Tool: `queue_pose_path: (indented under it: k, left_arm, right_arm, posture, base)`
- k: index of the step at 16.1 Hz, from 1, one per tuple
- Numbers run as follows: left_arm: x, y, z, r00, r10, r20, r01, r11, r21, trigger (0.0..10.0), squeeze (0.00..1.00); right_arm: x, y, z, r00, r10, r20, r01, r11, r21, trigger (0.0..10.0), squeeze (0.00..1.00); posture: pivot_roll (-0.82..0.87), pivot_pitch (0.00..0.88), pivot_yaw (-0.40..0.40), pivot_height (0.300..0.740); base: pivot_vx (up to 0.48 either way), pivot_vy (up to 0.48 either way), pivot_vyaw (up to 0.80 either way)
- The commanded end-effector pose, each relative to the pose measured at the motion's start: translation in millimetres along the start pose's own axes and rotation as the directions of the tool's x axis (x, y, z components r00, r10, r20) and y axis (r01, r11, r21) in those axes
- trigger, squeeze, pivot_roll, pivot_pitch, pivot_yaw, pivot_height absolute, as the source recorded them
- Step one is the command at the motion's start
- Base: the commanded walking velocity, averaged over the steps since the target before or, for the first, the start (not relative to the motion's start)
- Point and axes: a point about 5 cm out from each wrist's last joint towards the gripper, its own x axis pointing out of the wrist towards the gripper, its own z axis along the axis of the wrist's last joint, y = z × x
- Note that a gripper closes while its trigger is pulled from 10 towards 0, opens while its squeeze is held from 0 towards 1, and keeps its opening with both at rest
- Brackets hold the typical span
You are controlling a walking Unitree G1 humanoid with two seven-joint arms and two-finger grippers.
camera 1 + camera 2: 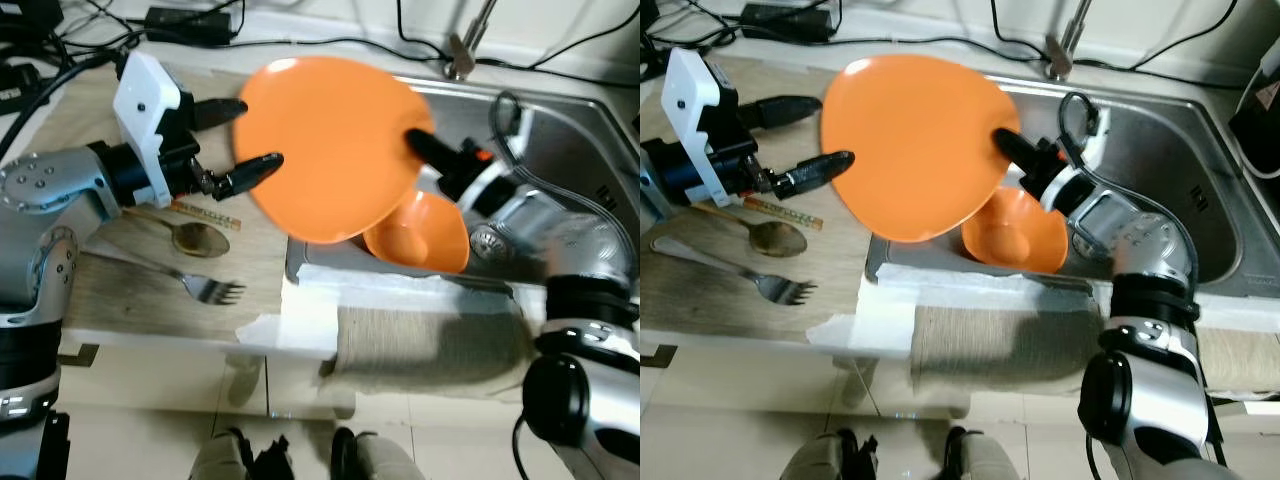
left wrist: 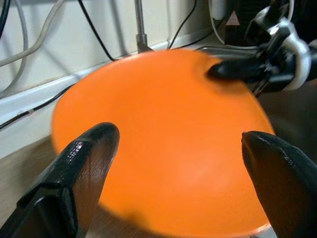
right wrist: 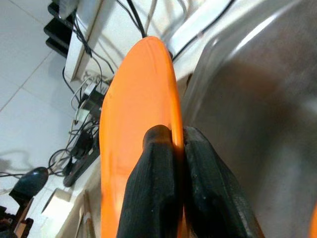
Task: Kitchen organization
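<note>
Above the near left corner of the steel sink (image 1: 1200, 190), the right gripper (image 1: 1006, 143) held an orange plate (image 1: 910, 140) in the air, its two black fingers (image 3: 158, 198) clamped on the plate's right rim, one on each face. The plate was tilted, its broad face turned up towards the head camera. Just below its near edge, an orange bowl (image 1: 1025, 240) sat in the sink's near left corner. At the plate's left edge, the left gripper (image 1: 245, 140) reached in from over the wooden counter (image 1: 120, 290), its jaws apart, one finger at the far side and one at the near side of that edge; whether either touched the plate could not be told. On the counter near the left arm lay a spoon (image 1: 195, 237) and, nearer, a fork (image 1: 205, 287). A faucet (image 1: 462, 45) rose at the sink's far side.
</note>
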Motion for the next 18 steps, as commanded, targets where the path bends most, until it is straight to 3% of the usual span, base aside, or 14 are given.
queue_pose_path:
  k: [1, 3, 5, 9, 13, 16, 18]
  left_arm:
    - [-2.7, -3.3, 2.5, 1.000, 0.010, 0.008, -0.010, 1.000, 0.003, 10.0, 0.00]
    - [-2.4, -9.4, 3.8, 1.000, 0.006, 0.023, -0.006, 1.000, -0.014, 10.0, 0.00]
    - [-0.4, -27.3, -1.8, 0.999, -0.034, 0.006, 0.034, 0.999, -0.031, 10.0, 0.00]
    - [-0.6, -46.9, -3.9, 0.998, -0.040, 0.039, 0.044, 0.992, -0.117, 10.0, 0.00]
    - [10.5, -64.1, -7.4, 0.995, -0.091, 0.030, 0.095, 0.984, -0.152, 10.0, 0.00]
    - [15.6, -70.0, -4.8, 0.994, -0.105, 0.040, 0.110, 0.981, -0.162, 10.0, 0.00]
    - [18.1, -72.1, -6.8, 0.994, -0.108, 0.034, 0.113, 0.979, -0.171, 10.0, 0.00]
  right_arm:
    - [-11.8, 7.8, 13.2, 0.998, 0.013, 0.054, -0.013, 1.000, -0.011, 0.0, 0.00]
    - [-24.9, 8.2, 20.2, 0.997, -0.032, 0.074, 0.036, 0.998, -0.054, 0.0, 0.00]
    - [-44.5, 9.1, 33.1, 0.984, -0.125, 0.130, 0.138, 0.985, -0.103, 0.0, 0.00]
    - [-72.9, 10.2, 52.6, 0.948, -0.223, 0.229, 0.252, 0.962, -0.105, 0.0, 0.00]
    - [-79.1, -12.6, 53.1, 0.907, -0.360, 0.217, 0.395, 0.907, -0.148, 0.0, 0.00]
    - [-72.4, -33.6, 42.1, 0.877, -0.446, 0.181, 0.473, 0.867, -0.154, 0.0, 0.00]
    - [-64.5, -42.8, 35.7, 0.876, -0.453, 0.165, 0.476, 0.868, -0.140, 0.0, 0.00]
  posture:
    - [-0.13, 0.169, -0.090, 0.740]
    - [-0.13, 0.171, -0.093, 0.740]
    - [-0.14, 0.175, -0.093, 0.740]
    - [-0.15, 0.183, -0.091, 0.740]
    - [-0.15, 0.182, -0.092, 0.740]
    - [-0.16, 0.183, -0.088, 0.740]
    - [-0.16, 0.181, -0.084, 0.740]
  base:
    - [0.000, 0.000, 0.00]
    - [0.000, 0.000, 0.00]
    - [0.000, 0.000, 0.00]
    - [0.000, 0.000, 0.00]
    - [0.000, 0.000, 0.00]
    - [0.000, 0.000, 0.00]
    - [0.000, 0.000, 0.00]
